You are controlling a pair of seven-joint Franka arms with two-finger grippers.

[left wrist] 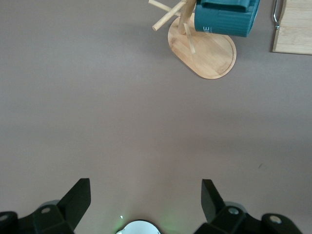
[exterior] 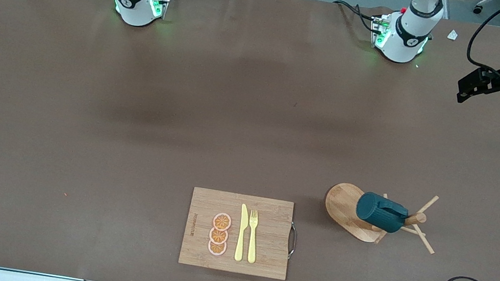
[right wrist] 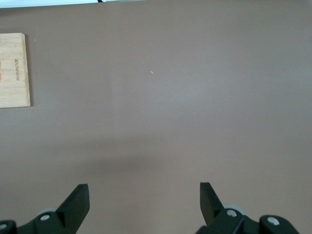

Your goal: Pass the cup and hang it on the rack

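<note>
The teal cup point(exterior: 380, 212) is hanging on the bamboo rack point(exterior: 349, 210), just beside the cutting board point(exterior: 236, 232) toward the left arm's end. The left gripper point(left wrist: 145, 195) and right gripper point(right wrist: 144, 196) are both over bare table point(exterior: 134, 118), fingers spread apart, holding nothing.

Ribbed matt cup point(exterior: 380, 212), pale wood rack point(exterior: 347, 209), matt table point(exterior: 183, 125).
</note>
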